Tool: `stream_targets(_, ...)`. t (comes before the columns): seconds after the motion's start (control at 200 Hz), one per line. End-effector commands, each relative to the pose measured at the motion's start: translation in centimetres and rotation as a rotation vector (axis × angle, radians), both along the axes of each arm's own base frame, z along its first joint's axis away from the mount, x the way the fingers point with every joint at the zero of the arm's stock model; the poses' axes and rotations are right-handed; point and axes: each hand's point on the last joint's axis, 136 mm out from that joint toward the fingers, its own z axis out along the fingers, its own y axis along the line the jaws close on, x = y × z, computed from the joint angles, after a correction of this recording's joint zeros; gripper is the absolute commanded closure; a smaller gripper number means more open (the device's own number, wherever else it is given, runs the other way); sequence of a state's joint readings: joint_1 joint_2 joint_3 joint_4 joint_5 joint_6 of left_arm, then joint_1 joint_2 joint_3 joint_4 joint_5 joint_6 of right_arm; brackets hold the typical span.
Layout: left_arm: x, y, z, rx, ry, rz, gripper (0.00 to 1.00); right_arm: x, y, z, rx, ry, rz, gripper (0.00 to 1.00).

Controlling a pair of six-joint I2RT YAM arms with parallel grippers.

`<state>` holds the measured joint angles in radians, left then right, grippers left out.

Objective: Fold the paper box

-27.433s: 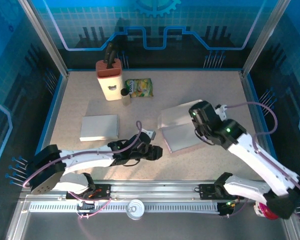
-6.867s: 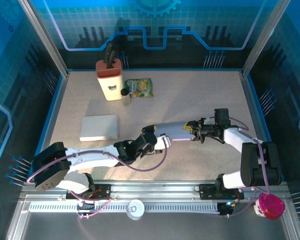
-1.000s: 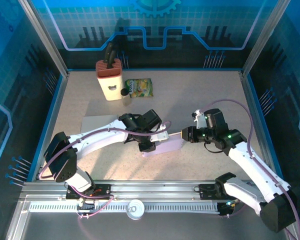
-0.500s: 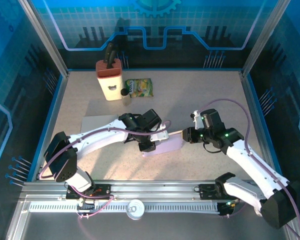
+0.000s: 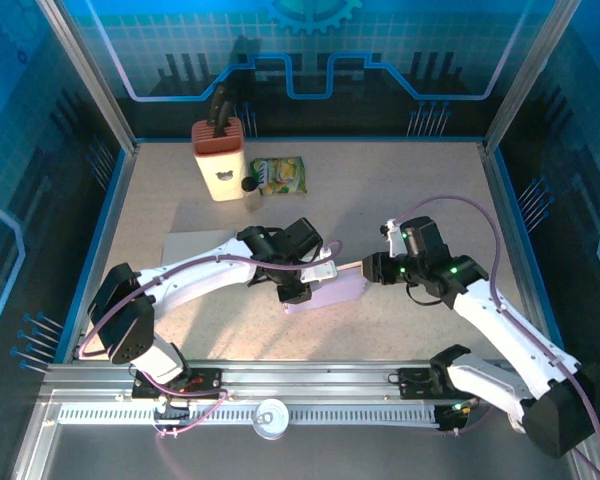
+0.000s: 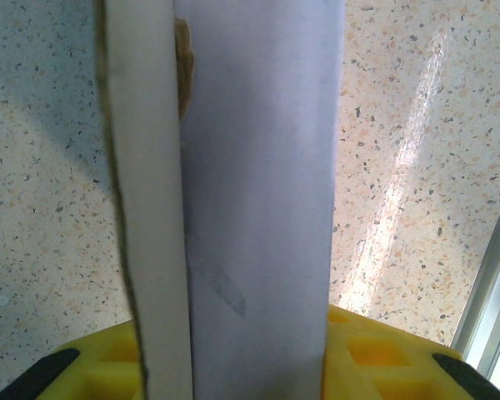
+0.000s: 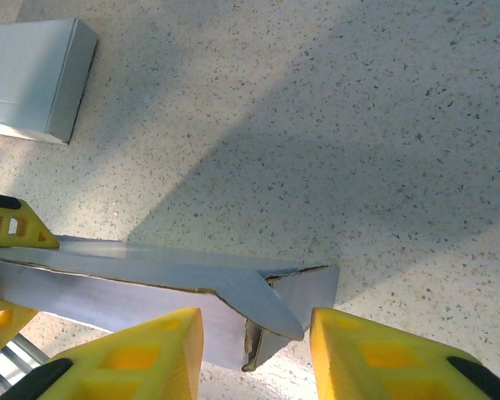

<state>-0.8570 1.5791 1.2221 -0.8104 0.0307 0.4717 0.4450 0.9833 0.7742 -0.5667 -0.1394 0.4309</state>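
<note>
Here, a pale grey paper box (image 5: 338,291), partly folded, is at the middle of the table (image 5: 410,190), between two robot arms. From above, the left gripper (image 5: 298,287) meets its left end and the right gripper (image 5: 368,268) its right end. The left wrist camera adds what the overhead hides: the box's faces run straight up between yellow fingers (image 6: 375,350), which clamp it from both sides. The right wrist camera shows that gripper's jaws standing apart either side of the box's end flap (image 7: 308,287), seemingly not pinching it, though the angle is poor. A second, flat grey box (image 7: 29,79) lies well apart to the left. At the back stand a knife block (image 5: 220,160) and a green snack packet (image 5: 278,176). The surface is beige and speckled, enclosed by blue walls (image 5: 540,90), with a metal rail (image 5: 310,385) along the near edge.
</note>
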Motion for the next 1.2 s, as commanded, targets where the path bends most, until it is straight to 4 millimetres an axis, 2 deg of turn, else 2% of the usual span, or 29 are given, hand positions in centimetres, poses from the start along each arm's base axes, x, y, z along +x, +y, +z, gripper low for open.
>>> stream_targets(0.0,-0.17,-0.21,0.0,-0.006,0.035,-0.006,0.66,0.39,1.08,1.11,0.023,-0.032,0.048,0.62)
stream_targets(0.175,-0.12,-0.12,0.0,-0.003,0.034,-0.004,0.66,0.3,1.33,1.06,0.034,-0.025,0.058,0.71)
stream_targets(0.345,-0.09,-0.23,0.06,-0.008,0.033,-0.004,0.66,0.31,0.95,0.94,0.019,-0.029,0.044,0.75)
stream_targets(1.196,-0.18,-0.35,0.04,-0.01,0.043,-0.005,0.66,0.72,0.73,1.45,-0.05,-0.071,0.024,0.87)
